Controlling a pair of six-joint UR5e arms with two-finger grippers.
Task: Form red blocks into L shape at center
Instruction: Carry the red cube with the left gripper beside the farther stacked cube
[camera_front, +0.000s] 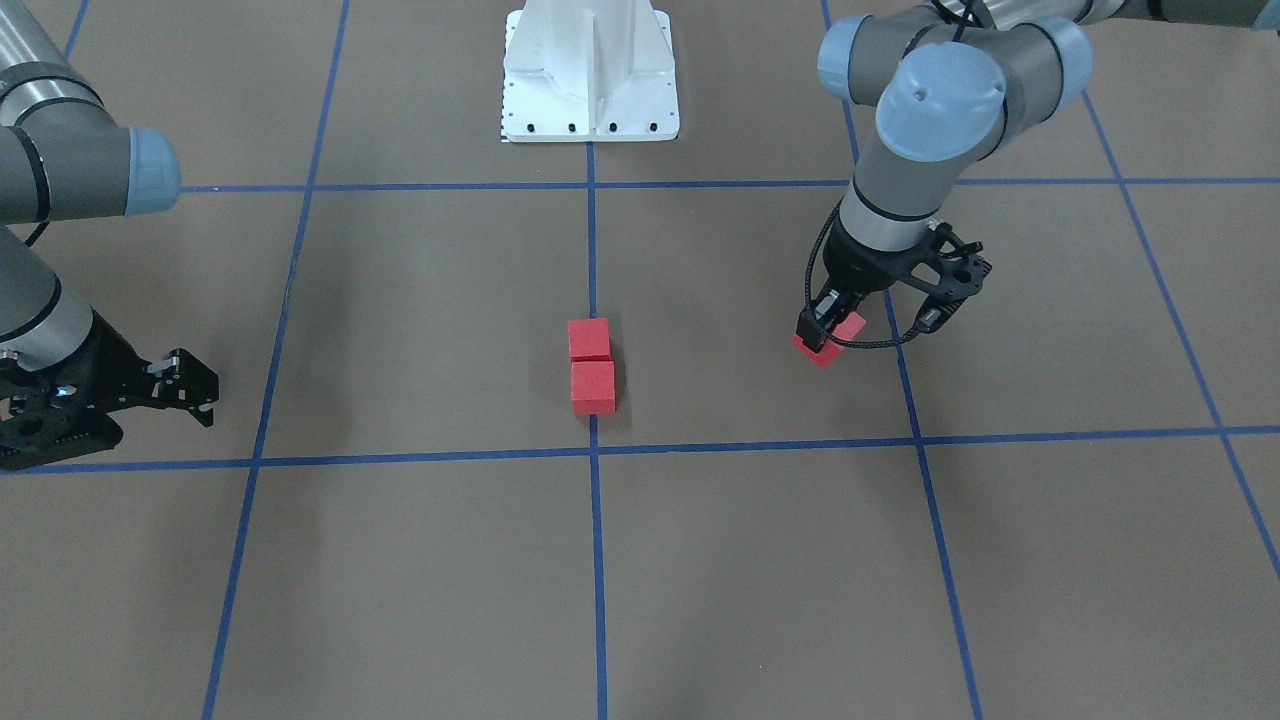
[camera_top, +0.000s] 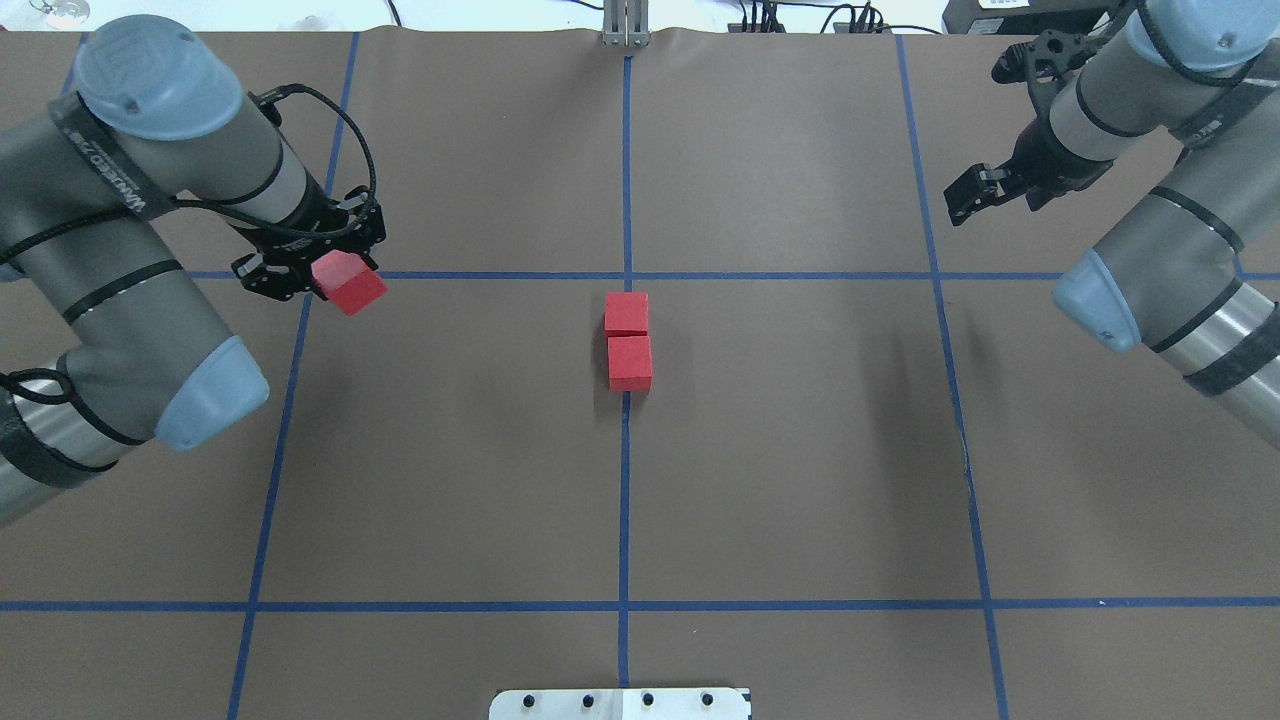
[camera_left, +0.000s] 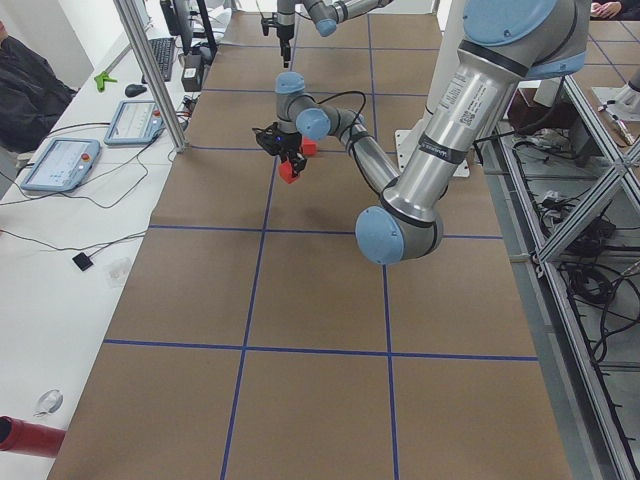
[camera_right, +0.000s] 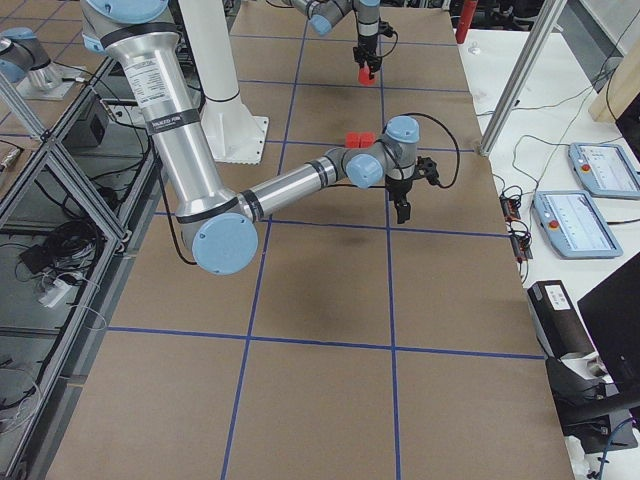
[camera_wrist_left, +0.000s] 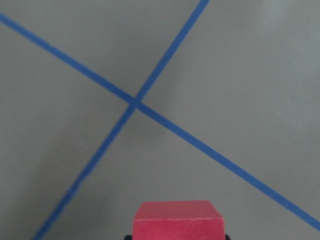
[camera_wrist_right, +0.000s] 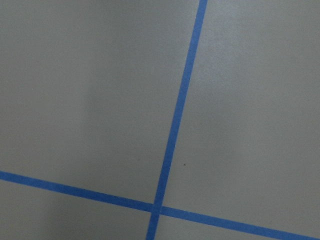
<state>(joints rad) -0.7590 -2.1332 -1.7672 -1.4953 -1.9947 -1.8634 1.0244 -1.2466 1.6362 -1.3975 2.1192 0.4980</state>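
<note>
Holding the third red block (camera_top: 352, 288) clamped in my left gripper (camera_top: 330, 278); next, I seat it sideways against the centred pair (camera_top: 630, 362). Right gripper (camera_top: 975, 190) finger state: cannot tell.

A red block (camera_top: 626, 314) and a second block (camera_top: 630, 362) are lying flat, touching in a row, just on my side of the center (camera_top: 646, 264). I am holding the third block (camera_top: 352, 287) tilted, off the table, well left of the center.

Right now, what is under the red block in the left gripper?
Only bare brown table near a blue tape crossing; the red block hangs above it in the left gripper. The spot directly beneath is clear.
</note>
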